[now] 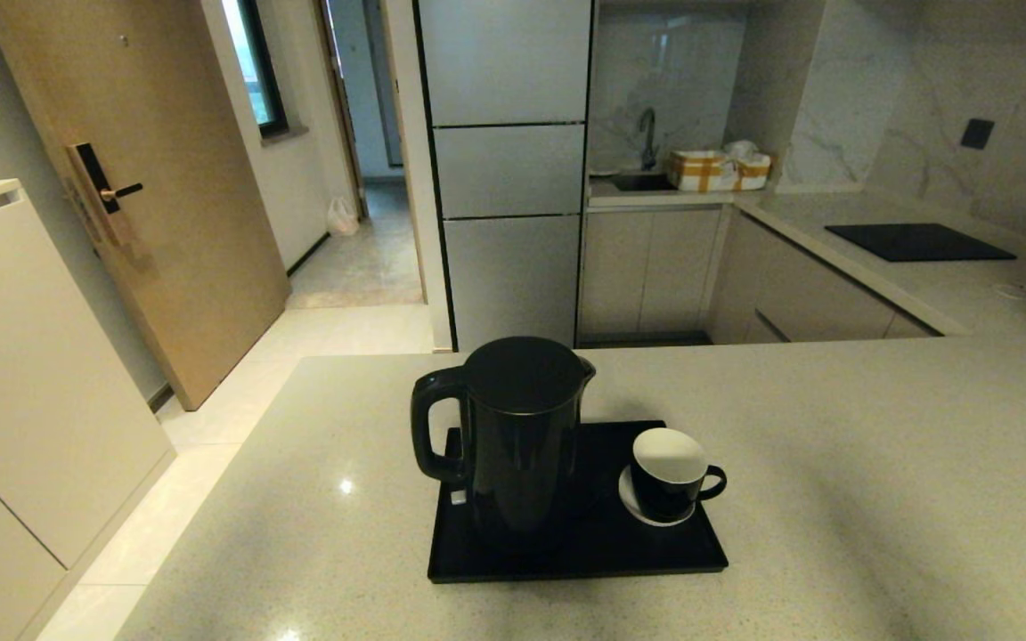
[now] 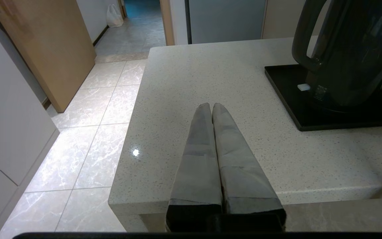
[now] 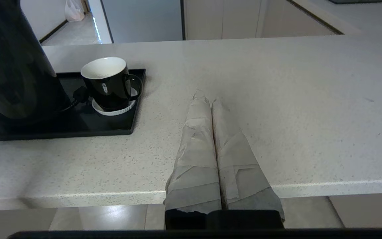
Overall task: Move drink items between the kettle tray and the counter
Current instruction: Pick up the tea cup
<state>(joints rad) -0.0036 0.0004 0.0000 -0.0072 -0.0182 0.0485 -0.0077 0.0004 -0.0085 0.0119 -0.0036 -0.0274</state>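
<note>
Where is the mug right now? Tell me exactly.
In the head view the mug stands on a white saucer at the right end of the kettle tray, just right of the kettle.

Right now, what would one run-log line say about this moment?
kettle and mug on tray | left gripper shut, empty | right gripper shut, empty | both over counter

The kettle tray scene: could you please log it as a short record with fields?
kettle: upright on the tray's left part, handle to the robot's left
mug: on a white saucer, on the tray's right part
tray: on the counter
left gripper: shut, holding nothing, over the counter left of the tray
right gripper: shut, holding nothing, over the counter right of the tray
</note>
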